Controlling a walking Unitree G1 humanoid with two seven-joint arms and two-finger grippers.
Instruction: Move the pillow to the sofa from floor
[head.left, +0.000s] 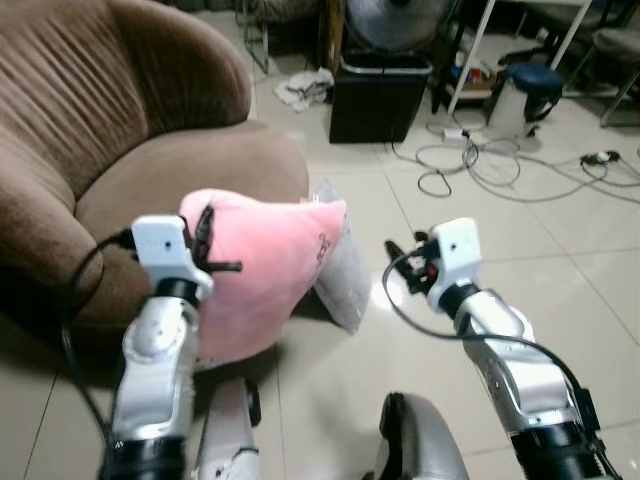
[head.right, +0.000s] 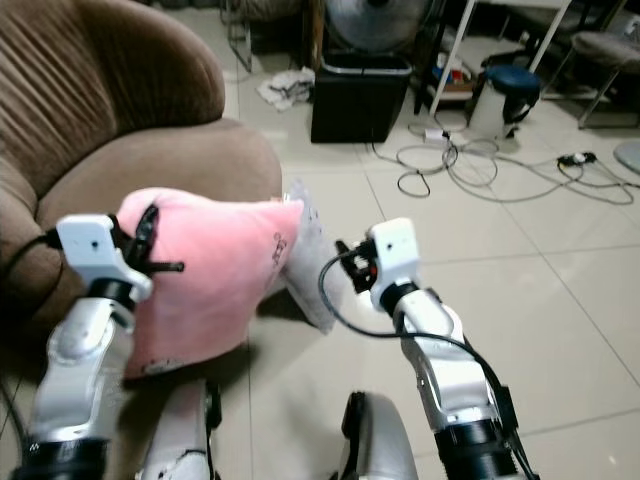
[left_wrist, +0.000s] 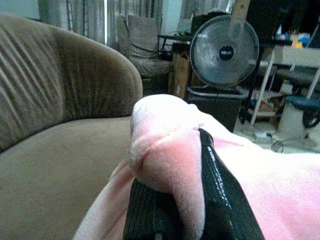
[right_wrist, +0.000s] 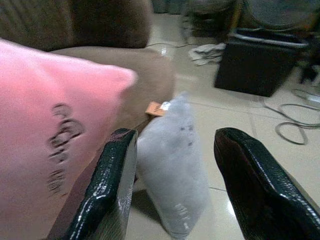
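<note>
A pink pillow (head.left: 270, 270) hangs off the floor in front of the brown sofa (head.left: 180, 160), level with the seat's front edge. My left gripper (head.left: 205, 240) is shut on a fold at the pillow's upper left corner; in the left wrist view the black fingers (left_wrist: 220, 200) pinch the pink plush (left_wrist: 170, 145). A grey pillow (right_wrist: 172, 160) stands on the tiles, leaning against the sofa's front just behind the pink one. My right gripper (right_wrist: 177, 135) is open and empty, a short way to the right of the grey pillow (head.left: 340, 275) and pointing at it.
A black box (head.left: 378, 95) with a fan on top stands behind the sofa's right end. Loose cables (head.left: 480, 165), a white bin with a blue lid and a crumpled cloth (head.left: 305, 88) lie on the tiled floor beyond. A white desk frame stands at the back right.
</note>
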